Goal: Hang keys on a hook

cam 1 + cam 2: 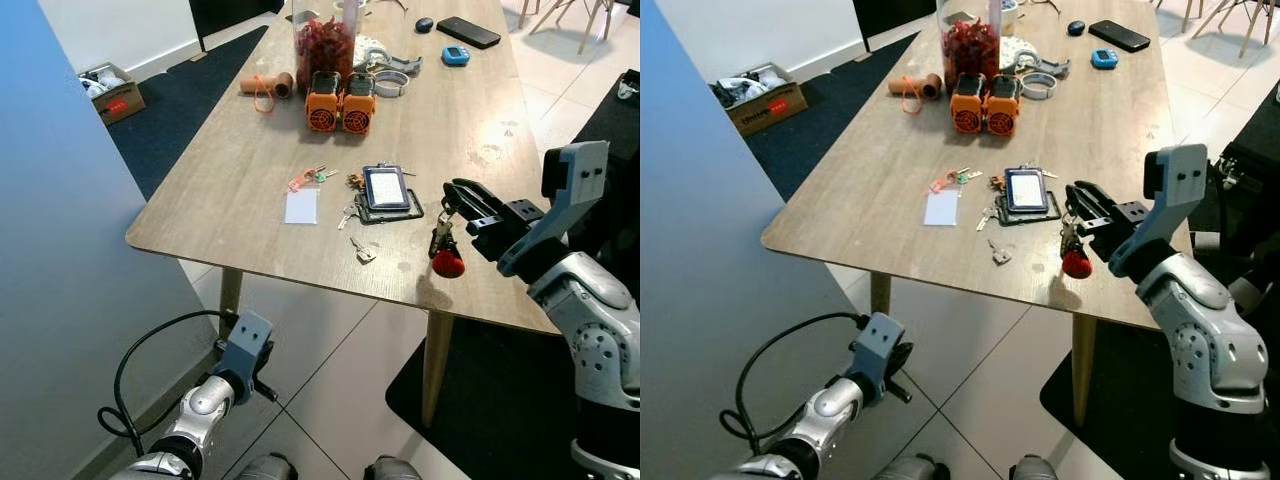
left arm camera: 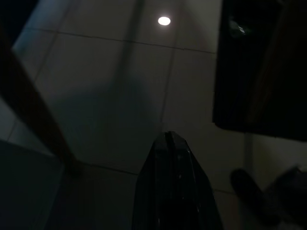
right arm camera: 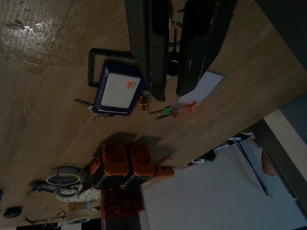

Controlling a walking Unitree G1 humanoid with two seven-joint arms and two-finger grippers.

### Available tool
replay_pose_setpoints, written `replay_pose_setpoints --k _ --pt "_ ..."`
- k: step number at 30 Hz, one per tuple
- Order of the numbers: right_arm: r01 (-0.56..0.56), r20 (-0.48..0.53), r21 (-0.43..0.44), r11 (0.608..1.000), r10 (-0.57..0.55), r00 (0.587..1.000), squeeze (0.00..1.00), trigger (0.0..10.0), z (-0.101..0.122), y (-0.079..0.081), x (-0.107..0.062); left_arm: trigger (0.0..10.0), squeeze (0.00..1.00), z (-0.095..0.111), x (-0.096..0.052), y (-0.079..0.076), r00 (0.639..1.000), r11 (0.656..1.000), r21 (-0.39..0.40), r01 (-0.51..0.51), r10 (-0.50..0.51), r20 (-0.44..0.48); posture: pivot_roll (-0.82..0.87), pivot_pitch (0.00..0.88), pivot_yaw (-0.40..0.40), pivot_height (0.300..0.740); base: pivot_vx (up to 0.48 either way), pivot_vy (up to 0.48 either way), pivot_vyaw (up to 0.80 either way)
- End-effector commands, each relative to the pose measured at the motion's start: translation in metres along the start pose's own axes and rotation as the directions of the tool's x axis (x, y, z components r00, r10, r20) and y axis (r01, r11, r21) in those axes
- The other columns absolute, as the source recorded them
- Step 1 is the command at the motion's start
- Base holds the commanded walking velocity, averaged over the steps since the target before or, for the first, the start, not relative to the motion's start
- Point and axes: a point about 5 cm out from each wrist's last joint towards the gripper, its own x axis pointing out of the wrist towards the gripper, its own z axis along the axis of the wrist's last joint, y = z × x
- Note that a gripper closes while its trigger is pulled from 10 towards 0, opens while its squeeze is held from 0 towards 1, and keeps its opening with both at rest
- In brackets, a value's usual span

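Observation:
A bunch of keys [image 1: 440, 236] with a round red fob [image 1: 448, 263] hangs from my right gripper [image 1: 450, 203], which is shut on its ring just above the front right part of the wooden table [image 1: 230, 190]. In the right wrist view the key ring [image 3: 172, 66] sits pinched between the two black fingers [image 3: 149, 52]. My left gripper [image 2: 169, 143] hangs idle below the table's front edge, over the tiled floor, fingers pressed together.
On the table lie a loose key [image 1: 363, 250], keys with pink and green tags [image 1: 312, 178], a white card [image 1: 301, 206], a blue-cased device [image 1: 386, 187], two orange units [image 1: 340, 100], a jar [image 1: 323, 45] and a phone [image 1: 468, 32]. A blue panel [image 1: 60, 250] stands at left.

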Motion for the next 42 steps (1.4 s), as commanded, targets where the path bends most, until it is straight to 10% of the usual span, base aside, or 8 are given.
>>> replay_pose_setpoints --k 1,29,31,32,35,36,37,42 --pt "-0.01 0.011 -0.006 1.0 0.01 1.0 0.0 0.0 0.005 0.002 -0.001 10.0 0.0 -0.006 -0.003 0.0 1.0 1.0 0.01 0.018 -0.017 -0.021 0.02 0.096 0.019 0.74 0.0 0.0 0.0" --pt "0.049 0.025 -0.024 0.999 -0.048 0.999 0.0 0.0 0.009 -0.007 -0.006 10.0 0.0 -0.006 -0.003 -0.004 0.999 0.999 -0.002 0.036 -0.036 -0.02 0.02 0.1 0.025 0.74 0.0 0.0 0.0" --pt "0.068 0.033 -0.023 0.997 -0.068 0.997 0.08 0.0 0.01 -0.01 -0.006 10.0 0.0 -0.006 -0.003 -0.003 0.999 0.999 -0.001 0.036 -0.036 -0.02 0.02 0.101 0.024 0.74 0.0 0.0 0.0" --pt "0.092 0.038 -0.025 0.995 -0.091 0.995 1.0 0.0 0.011 -0.013 -0.005 10.0 0.0 -0.006 -0.003 -0.003 0.999 0.999 -0.001 0.035 -0.035 -0.021 0.02 0.101 0.024 0.74 0.0 0.0 0.0" --pt "0.121 0.037 -0.03 0.992 -0.12 0.992 1.0 1.3 0.011 -0.017 -0.005 10.0 0.0 -0.006 -0.003 -0.002 0.999 0.999 0.0 0.034 -0.034 -0.023 0.02 0.099 0.024 0.74 0.0 0.0 0.0" --pt "0.159 0.042 -0.043 0.986 -0.158 0.987 1.0 10.0 0.012 -0.021 -0.004 10.0 0.0 -0.006 -0.003 -0.002 0.999 0.999 0.0 0.033 -0.033 -0.024 0.02 0.098 0.023 0.74 0.0 0.0 0.0" --pt "0.194 0.054 -0.05 0.98 -0.192 0.98 0.0 10.0 0.014 -0.025 -0.004 10.0 0.0 -0.007 -0.003 -0.002 0.999 0.999 0.001 0.033 -0.033 -0.025 0.02 0.096 0.024 0.74 0.0 0.0 0.0" --pt "0.293 0.102 -0.056 0.954 -0.286 0.953 0.0 10.0 0.02 -0.036 -0.006 10.0 0.0 -0.008 -0.004 -0.002 0.999 0.999 0.005 0.034 -0.034 -0.03 0.02 0.093 0.024 0.74 0.0 0.0 0.0"
